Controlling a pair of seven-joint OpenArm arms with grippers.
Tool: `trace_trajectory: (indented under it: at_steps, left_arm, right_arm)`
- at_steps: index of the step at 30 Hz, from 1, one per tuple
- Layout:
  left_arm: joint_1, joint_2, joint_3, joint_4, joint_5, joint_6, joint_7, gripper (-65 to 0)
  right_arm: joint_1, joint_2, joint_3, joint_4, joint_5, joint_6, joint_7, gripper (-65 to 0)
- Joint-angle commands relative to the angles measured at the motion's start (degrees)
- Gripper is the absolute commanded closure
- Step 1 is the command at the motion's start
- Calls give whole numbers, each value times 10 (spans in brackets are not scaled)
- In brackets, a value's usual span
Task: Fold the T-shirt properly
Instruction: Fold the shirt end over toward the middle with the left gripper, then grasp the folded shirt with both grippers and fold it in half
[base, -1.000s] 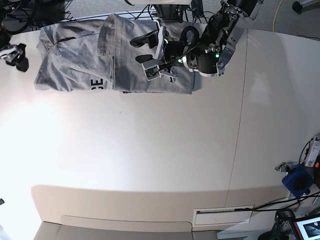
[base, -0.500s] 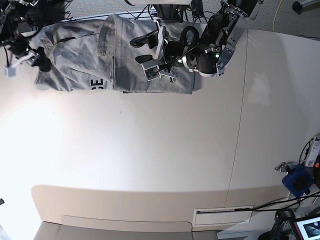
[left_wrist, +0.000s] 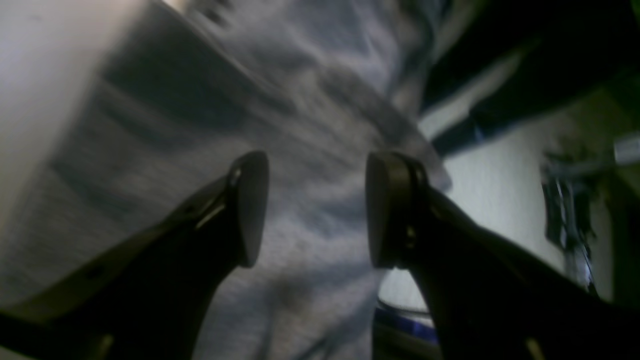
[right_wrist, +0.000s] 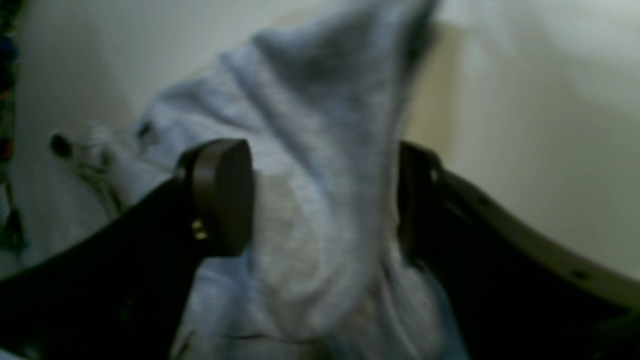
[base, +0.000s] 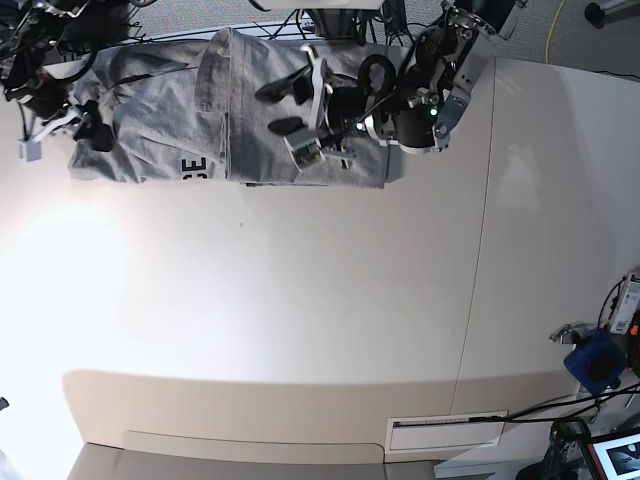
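Two arms work at the far edge of the desk, where the T-shirt lies partly folded, one panel doubled over another and a fragment of black lettering exposed along its near hem. The left gripper hovers above the right-hand part of the garment; in the left wrist view its jaws stand spread, with wrinkled grey fabric visible below and between them and nothing pinched. The right gripper sits at the T-shirt's left end, near the far left corner of the desk. In the right wrist view a raised ridge of grey cloth runs between the jaws, which stand apart on either side of it; one pad lies just beside the fabric, the other is partly hidden behind the fold, so contact there cannot be judged. A pale camera housing sits beside this gripper. The rest of the pale desk surface is brightly lit.
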Motion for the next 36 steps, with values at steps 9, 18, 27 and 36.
trace_trajectory:
  at_steps: [9, 18, 27, 36]
  left_arm:
    - [-16, -12, -90, 12, -10, -1, 45, -309]
    - [51, -96, -264, 11, -28, 11, 83, 0]
    - [134, -125, -282, 3, -43, 12, 83, 0]
    - [134, -92, -282, -27, -59, 11, 82, 0]
  right_arm:
    - [1, -2, 3, 5, 65, -1, -14, 0]
    - [6, -2, 29, 52, 127, -1, -60, 0]
    - [6, -24, 32, 191, 159, -1, -76, 0]
    - [6, -150, -36, 329, 185, -1, -76, 0]
